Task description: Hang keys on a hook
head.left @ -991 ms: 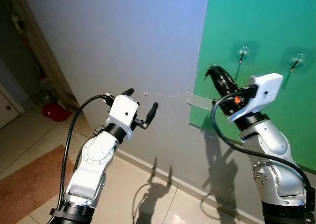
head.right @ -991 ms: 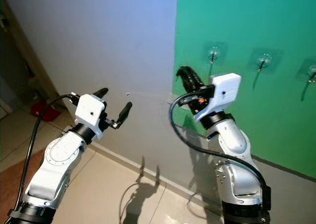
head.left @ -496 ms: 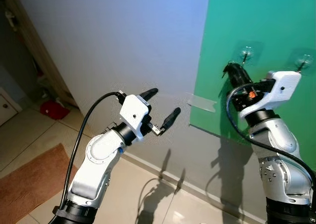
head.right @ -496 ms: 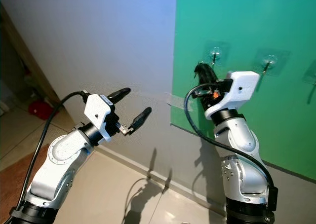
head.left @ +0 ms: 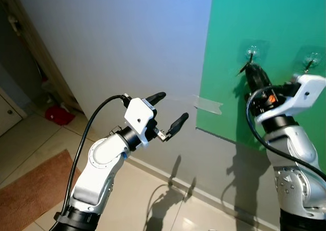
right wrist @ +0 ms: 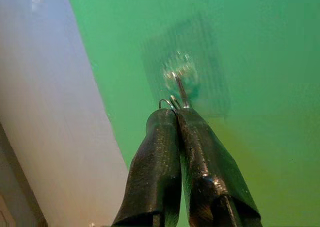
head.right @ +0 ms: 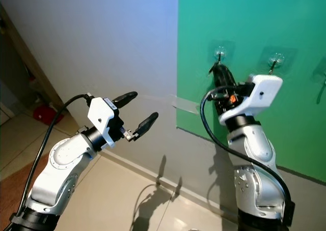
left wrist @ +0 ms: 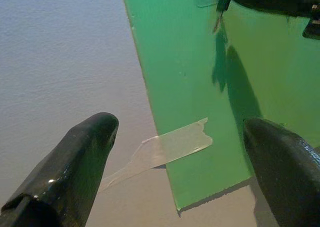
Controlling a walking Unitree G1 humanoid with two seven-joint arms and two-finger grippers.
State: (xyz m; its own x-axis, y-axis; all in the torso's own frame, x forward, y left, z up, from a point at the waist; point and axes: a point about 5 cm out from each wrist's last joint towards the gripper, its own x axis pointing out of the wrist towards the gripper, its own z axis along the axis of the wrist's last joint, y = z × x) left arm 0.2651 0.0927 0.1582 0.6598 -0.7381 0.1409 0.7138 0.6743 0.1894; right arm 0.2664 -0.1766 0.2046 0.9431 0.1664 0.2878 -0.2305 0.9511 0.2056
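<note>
A green sheet (head.left: pixel 275 17) covers the right part of the wall and carries clear stick-on hooks. My right gripper (head.left: pixel 250 68) is raised to the leftmost hook (head.left: pixel 251 52), its tips just below it. In the right wrist view its fingers (right wrist: pixel 165 137) are shut on a thin metal key ring (right wrist: pixel 167 103), which sits right under the hook's metal prong (right wrist: pixel 179 82). The keys themselves are mostly hidden by the fingers. My left gripper (head.left: pixel 170 109) is open and holds nothing, in front of the grey wall, left of the sheet.
A second hook (head.left: pixel 311 60) is to the right of the first, and a third (head.right: pixel 322 73) sits farther right. Clear tape (head.left: pixel 208 105) holds the sheet's left edge. A wooden door frame (head.left: pixel 35 53), a red object (head.left: pixel 56 115) and a rug (head.left: pixel 25 190) are at the left.
My right gripper has moved right, from below-left of the leftmost hook to just under it. The left arm has stretched a little toward the wall.
</note>
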